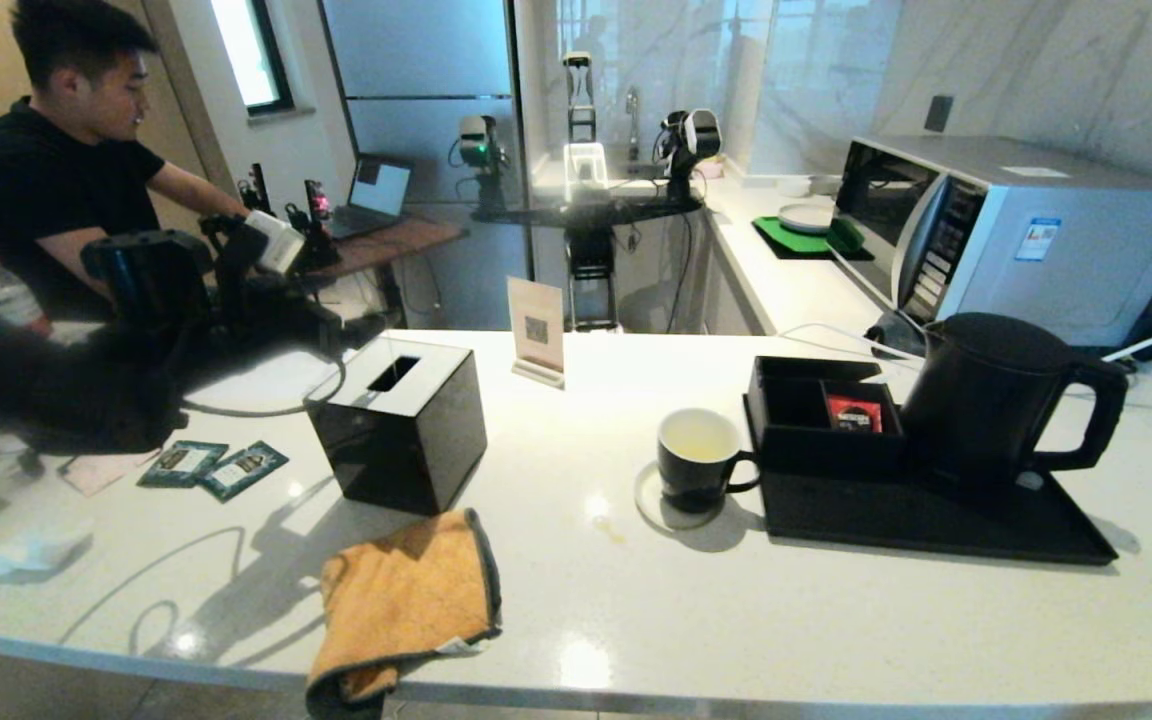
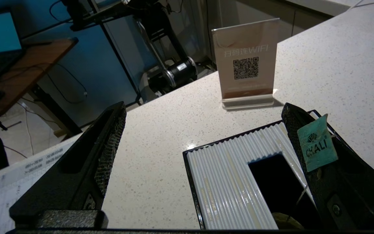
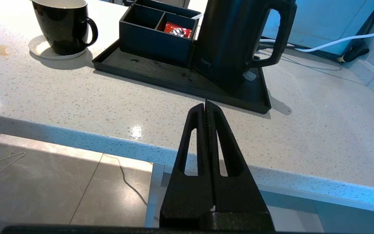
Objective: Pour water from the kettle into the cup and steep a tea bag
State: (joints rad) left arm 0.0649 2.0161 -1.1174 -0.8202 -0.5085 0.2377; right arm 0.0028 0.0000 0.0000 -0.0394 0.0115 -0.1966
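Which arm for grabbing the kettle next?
Right. The kettle handle faces the robot's right and the shut right tool points at it; the open left tool is over the black box.

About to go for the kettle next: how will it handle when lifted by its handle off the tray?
The kettle looks tall and bulky beside the cup, so probably heavy, more so if filled. Its big looped handle sits on one side, so it will likely swing or tilt spout-down when lifted. The matte body looks stiff; it stands upright on the tray.
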